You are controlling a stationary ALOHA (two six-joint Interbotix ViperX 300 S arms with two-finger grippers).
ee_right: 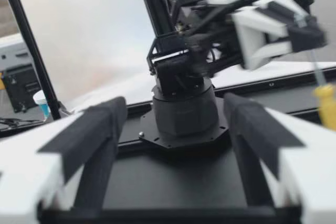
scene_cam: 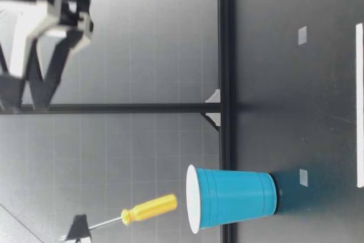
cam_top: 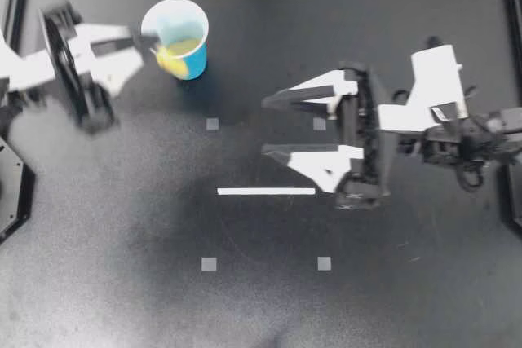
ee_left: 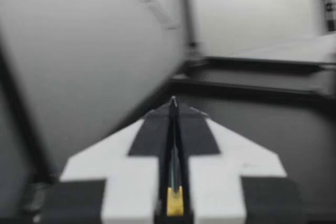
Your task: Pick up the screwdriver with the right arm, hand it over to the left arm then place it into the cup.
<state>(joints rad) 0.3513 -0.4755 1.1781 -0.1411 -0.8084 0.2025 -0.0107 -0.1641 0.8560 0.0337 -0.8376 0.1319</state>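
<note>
- The step in hand, as I judge it, is the last one: putting the screwdriver (cam_top: 169, 56) into the cup (cam_top: 189, 61). The handover looks finished, since only my left arm has the tool.
- My left gripper (cam_top: 148, 46) is pinching the screwdriver by its thin metal shaft. In the left wrist view the fingers (ee_left: 231, 161) are pressed close, with the shaft running between them.
- From table height the screwdriver (scene_cam: 149, 208) hangs tilted with its yellow handle lowest. The handle end is just above the rim of the cup (scene_cam: 233, 197) and not yet inside it.
- From above, the handle overlaps the cup's mouth at the rim on my left gripper's side, not at its middle.
- The blue cup stands upright, mouth up, near the corner of the worktop (cam_top: 261, 307) on my left arm's side, close to the framed edge.
- My right gripper (cam_top: 267, 126) is spread wide and holds nothing. It hangs over the middle of the worktop, well apart from the cup, and in the low view my right gripper (scene_cam: 25, 105) is high above the surface.
- The next move calls for carrying the handle further over the mouth and lowering it past the rim before my left fingers part. Touching the rim could tip the light cup.
</note>
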